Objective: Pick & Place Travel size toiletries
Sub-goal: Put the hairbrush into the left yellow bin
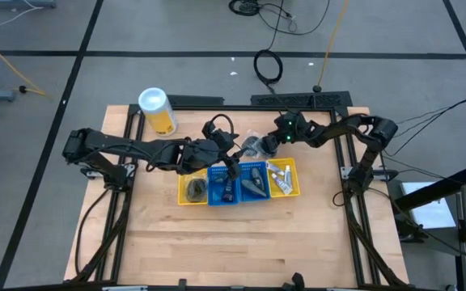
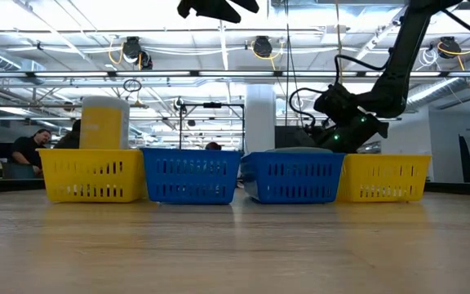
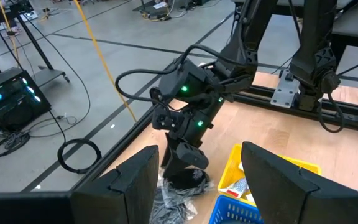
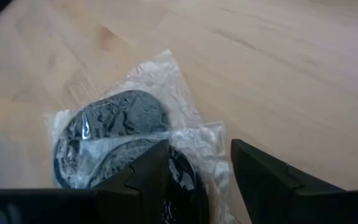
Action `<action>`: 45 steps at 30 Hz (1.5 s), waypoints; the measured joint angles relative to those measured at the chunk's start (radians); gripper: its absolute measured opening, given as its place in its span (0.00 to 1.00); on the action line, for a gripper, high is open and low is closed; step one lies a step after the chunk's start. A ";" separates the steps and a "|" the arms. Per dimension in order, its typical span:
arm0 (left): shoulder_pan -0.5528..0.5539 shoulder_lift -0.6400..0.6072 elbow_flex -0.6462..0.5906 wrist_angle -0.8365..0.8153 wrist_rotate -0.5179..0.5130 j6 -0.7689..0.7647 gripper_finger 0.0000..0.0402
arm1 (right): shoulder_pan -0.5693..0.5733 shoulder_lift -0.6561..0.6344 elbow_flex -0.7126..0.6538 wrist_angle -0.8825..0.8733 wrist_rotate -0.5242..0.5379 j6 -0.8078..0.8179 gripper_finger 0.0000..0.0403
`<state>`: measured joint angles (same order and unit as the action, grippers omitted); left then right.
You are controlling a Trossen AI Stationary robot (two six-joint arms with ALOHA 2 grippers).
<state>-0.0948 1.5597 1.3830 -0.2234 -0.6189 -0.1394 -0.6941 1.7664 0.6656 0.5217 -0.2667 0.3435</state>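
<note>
No text or labels can be read.

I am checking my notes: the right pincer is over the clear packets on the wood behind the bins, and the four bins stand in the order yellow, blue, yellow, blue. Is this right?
Not quite. The high view shows the bins as yellow, blue, blue, yellow. The rest holds: the right pincer is over the clear packets on the wood behind them.

Bright even overhead lighting, soft shadows, glare on ceiling lights, blurred foreground tabletop

Crinkly glossy clear-plastic packets [image 4: 123,134] (dark contents) on smooth wooden table [image 4: 278,74]
</note>
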 joint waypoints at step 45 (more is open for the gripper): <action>0.001 0.000 0.000 -0.011 0.000 -0.046 0.57 | 0.213 -0.552 -0.002 -0.040 -0.103 0.000 0.00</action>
<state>-0.0937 1.5600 1.3830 -0.2345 -0.6193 -0.1852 -0.4807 1.2144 0.6640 0.4815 -0.3695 0.3431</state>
